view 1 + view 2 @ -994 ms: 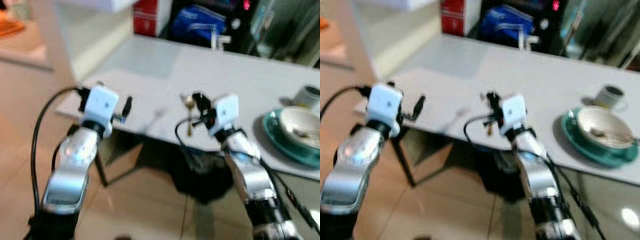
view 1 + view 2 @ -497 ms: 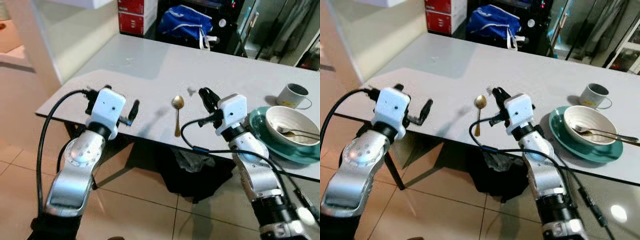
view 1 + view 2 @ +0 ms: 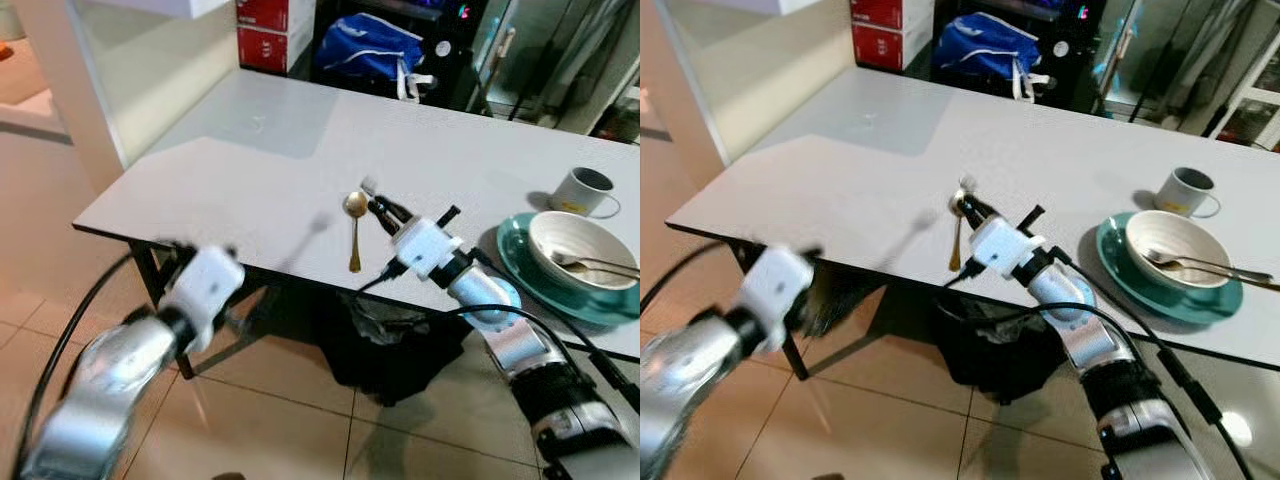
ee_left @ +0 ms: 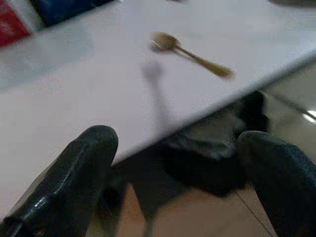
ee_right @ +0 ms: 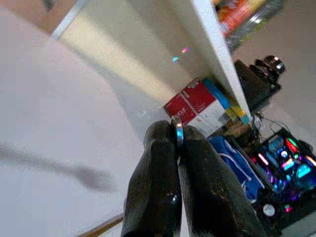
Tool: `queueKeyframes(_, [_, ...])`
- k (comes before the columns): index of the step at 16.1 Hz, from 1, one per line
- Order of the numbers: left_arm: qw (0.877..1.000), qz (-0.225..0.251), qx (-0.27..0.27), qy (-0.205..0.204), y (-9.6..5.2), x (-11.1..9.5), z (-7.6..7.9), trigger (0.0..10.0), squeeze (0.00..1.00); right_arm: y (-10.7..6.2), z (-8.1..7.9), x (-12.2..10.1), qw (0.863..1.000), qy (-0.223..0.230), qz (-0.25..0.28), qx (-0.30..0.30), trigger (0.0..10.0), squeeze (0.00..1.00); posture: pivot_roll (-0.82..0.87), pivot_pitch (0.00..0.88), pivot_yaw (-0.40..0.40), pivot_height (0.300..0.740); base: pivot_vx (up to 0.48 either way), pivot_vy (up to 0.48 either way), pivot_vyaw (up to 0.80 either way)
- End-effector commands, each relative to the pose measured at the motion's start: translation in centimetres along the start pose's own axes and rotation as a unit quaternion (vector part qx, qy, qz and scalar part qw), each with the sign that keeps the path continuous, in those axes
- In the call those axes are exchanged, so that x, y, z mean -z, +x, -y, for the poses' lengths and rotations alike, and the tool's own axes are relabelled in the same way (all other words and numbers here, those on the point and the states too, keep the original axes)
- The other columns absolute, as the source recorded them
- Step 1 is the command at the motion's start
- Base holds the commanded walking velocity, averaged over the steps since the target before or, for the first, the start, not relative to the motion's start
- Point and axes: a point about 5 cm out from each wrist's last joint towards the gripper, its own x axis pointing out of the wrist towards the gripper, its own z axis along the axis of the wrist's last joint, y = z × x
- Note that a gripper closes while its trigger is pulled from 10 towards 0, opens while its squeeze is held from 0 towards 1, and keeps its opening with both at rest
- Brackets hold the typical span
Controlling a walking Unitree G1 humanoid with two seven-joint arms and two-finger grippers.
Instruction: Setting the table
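A gold spoon (image 3: 354, 232) lies on the white table (image 3: 250, 170) near its front edge, bowl pointing away from me. My right gripper (image 3: 376, 203) hovers just right of the spoon's bowl. In the right wrist view its fingers (image 5: 158, 163) are shut on the thin edge of a silver utensil (image 5: 177, 130); what kind I cannot make out. My left gripper (image 4: 173, 163) is open and holds nothing. It sits low, in front of the table's front edge, blurred (image 3: 205, 290), and looks across at the gold spoon (image 4: 190, 53).
A green plate (image 3: 520, 262) carries a white bowl (image 3: 580, 245) with cutlery in it at the table's right. Behind it stands a grey mug (image 3: 585, 190). Red boxes (image 3: 270, 30) and a blue bag (image 3: 370, 50) sit beyond the table. A dark bag (image 3: 400, 335) lies under it.
My left arm has dropped from table height to below the front edge. My right gripper has swung left and lower, closer to the gold spoon's bowl.
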Motion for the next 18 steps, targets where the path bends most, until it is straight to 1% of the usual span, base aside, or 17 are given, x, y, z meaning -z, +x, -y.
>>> queueKeyframes(1, [1.000,0.012,0.017,0.006,-0.7,-0.6,0.1,10.0,0.00,0.2,0.5,0.2,1.000,-0.025,-0.001,0.000,10.0,0.00,0.10,0.000,-0.096,0.740,0.000,0.000,0.00])
queueKeyframes(4, [1.000,0.014,0.027,0.001,-1.4,-0.7,0.0,10.0,0.00,-0.1,0.4,1.0,0.999,-0.045,-0.009,-0.006,10.0,0.00,0.10,0.000,-0.096,0.740,0.000,0.000,0.00])
queueKeyframes(5, [0.999,0.015,0.037,-0.002,-1.5,-0.9,0.2,10.0,0.00,-0.4,0.1,1.7,0.997,-0.070,-0.022,-0.016,10.0,0.00,0.10,0.000,-0.094,0.740,0.000,0.000,0.00])
queueKeyframes(8, [0.998,0.024,0.051,-0.007,-1.5,-1.3,0.6,10.0,0.00,-0.9,0.3,2.6,0.996,-0.081,-0.045,-0.013,10.0,0.00,0.10,0.007,-0.088,0.740,0.000,0.000,0.00])
queueKeyframes(9, [0.998,0.026,0.054,-0.008,-1.6,-1.4,0.7,10.0,0.00,-1.1,0.3,3.0,0.996,-0.071,-0.054,-0.014,10.0,0.00,0.09,0.011,-0.087,0.740,0.000,0.000,0.00])
queueKeyframes(12, [0.998,0.023,0.059,-0.010,-1.7,-1.4,0.9,10.0,0.00,-1.0,-0.1,3.3,0.997,-0.053,-0.051,-0.026,10.0,0.00,0.09,0.023,-0.088,0.740,0.000,0.000,0.00])
queueKeyframes(15, [0.998,0.022,0.060,-0.011,-1.7,-1.4,0.9,10.0,0.00,-0.8,-0.3,3.3,0.997,-0.052,-0.051,-0.029,10.0,0.00,0.09,0.029,-0.090,0.740,0.000,0.000,0.00])
queueKeyframes(18, [0.998,0.021,0.062,-0.015,-1.7,-1.4,1.3,10.0,0.00,-0.3,-1.1,3.4,0.996,-0.049,-0.057,-0.051,10.0,0.00,0.10,0.038,-0.097,0.740,0.000,0.000,0.00])
